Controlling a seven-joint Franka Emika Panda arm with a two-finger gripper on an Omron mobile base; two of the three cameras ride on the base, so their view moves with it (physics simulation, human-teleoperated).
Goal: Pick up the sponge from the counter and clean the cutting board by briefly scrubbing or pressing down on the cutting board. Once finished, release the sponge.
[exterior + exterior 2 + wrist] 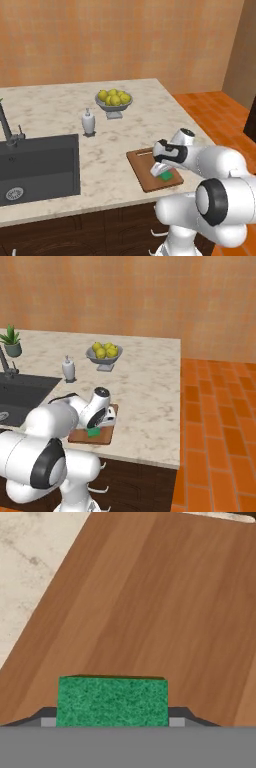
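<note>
Gripper (163, 173) low over the board (145, 175), closed on the sponge (166, 175). Hand view: sponge (112, 702) sits between the two fingers (47, 717), a finger pressed to each side, green face toward the camera, wood of the board (150, 602) just beyond it. Whether the sponge touches the wood, cannot tell.

Board lies near the front edge of the counter (60, 105), toward its right end, a little skewed to that edge. Sponge is over the board's front right part; in the right base view the sponge (93, 431) shows as a green patch under the gripper (100, 426), near the board's (95, 437) front edge.

Sink (37, 167) set into the counter's left part, faucet (7, 127) behind it. Soap bottle (88, 122) just right of the sink's back corner. Bowl of lemons (114, 101) further back, mid-counter. Small plant (11, 341) at the back left edge.
</note>
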